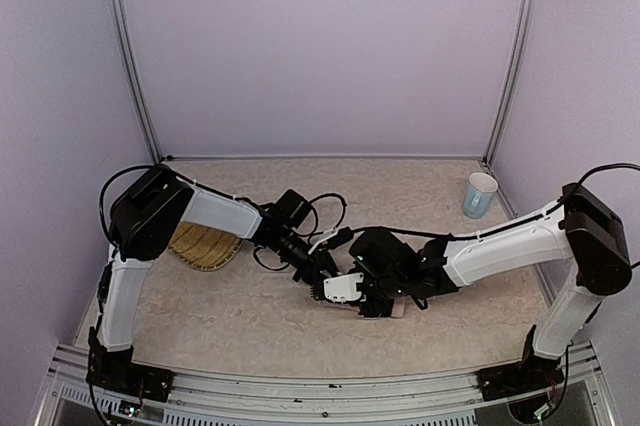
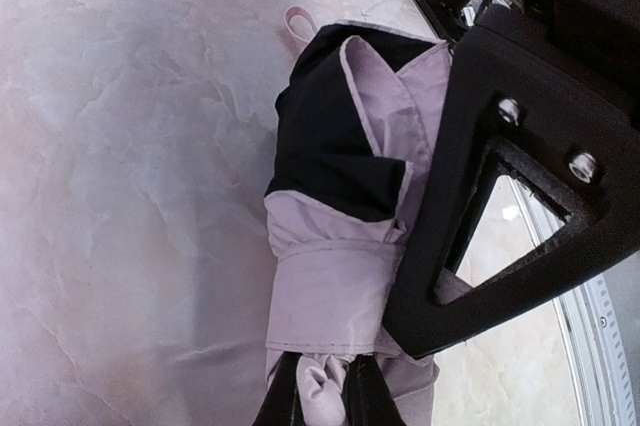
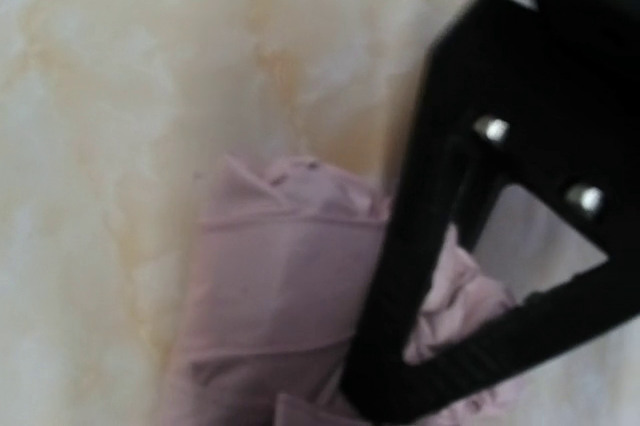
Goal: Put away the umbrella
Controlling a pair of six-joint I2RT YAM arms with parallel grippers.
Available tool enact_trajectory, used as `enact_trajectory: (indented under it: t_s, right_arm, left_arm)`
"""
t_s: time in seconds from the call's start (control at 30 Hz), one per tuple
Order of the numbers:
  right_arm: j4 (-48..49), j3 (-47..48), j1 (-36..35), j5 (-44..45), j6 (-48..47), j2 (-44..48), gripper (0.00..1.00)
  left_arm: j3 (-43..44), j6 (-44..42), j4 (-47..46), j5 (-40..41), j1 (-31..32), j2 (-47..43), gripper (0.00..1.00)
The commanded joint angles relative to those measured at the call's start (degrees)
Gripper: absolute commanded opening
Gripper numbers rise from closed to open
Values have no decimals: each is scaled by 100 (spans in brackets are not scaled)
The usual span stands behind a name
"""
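The pale pink umbrella (image 1: 400, 308) lies folded at the table's middle, mostly hidden under both grippers in the top view. In the left wrist view the umbrella (image 2: 340, 286) shows pink folds, a black panel and a pink band around it, with a small pink loop (image 2: 298, 21) at its far end. My left gripper (image 2: 325, 401) is shut, pinching a fold of pink fabric, and shows in the top view (image 1: 322, 284). My right gripper (image 1: 372, 298) sits on the umbrella; one of its black fingers (image 2: 470, 196) presses the umbrella's side. The right wrist view shows the umbrella (image 3: 280, 306) blurred; its own fingertips are hidden.
A yellow woven tray (image 1: 205, 244) lies at the left under the left arm. A pale blue cup (image 1: 479, 195) stands at the back right. Black cables (image 1: 325, 208) loop behind the left wrist. Purple walls close the cell on three sides.
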State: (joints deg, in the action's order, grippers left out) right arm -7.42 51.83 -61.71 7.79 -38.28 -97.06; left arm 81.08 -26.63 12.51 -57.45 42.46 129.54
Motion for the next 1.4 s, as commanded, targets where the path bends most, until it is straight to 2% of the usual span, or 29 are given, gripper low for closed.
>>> enact_trajectory:
  t_s: [0.0,0.43,0.57,0.67,0.77,0.87,1.03,1.07,1.13,1.2,1.23,1.37]
  right_arm:
    - [-1081,-270,-22,241,84,-192,26]
    - [-1824,143,-552,312,463,641,26]
    - [-1331,79,-496,82,696,1355,26]
    - [-716,-5,-244,-260,1034,1875,26]
    - [-396,-27,185,-365,1531,2139,31]
    - [-322,19,706,-359,2133,2140,33]
    - [-402,131,1456,-941,3014,1958,33]
    - [-367,126,1554,-1097,3121,1940,34]
    - [-250,118,1723,-1458,3339,1885,36]
    - [-124,121,1829,-1816,3484,1772,38]
    - [-84,139,1845,-1911,3526,1690,39]
    - [-111,279,1856,-2316,3538,1308,41]
  left_arm:
    - [-287,-259,891,1802,-220,564,0]
    - [-231,-325,892,2148,-203,465,3]
    - [-320,-404,773,2181,-162,300,8]
    - [-424,-439,569,2288,-118,84,20]
    - [-492,-365,275,2554,-104,-184,32]
    - [-535,-373,77,2663,-115,-546,44]
    - [-647,-597,6,2710,-115,-1052,61]
    - [-683,-639,32,2688,-119,-1132,72]
    - [-792,-705,30,2558,-130,-1290,85]
    - [-944,-708,-94,2335,-153,-1457,90]
    - [-1028,-676,-199,2239,-165,-1544,98]
    - [-1364,-530,-716,2051,-189,-1872,99]
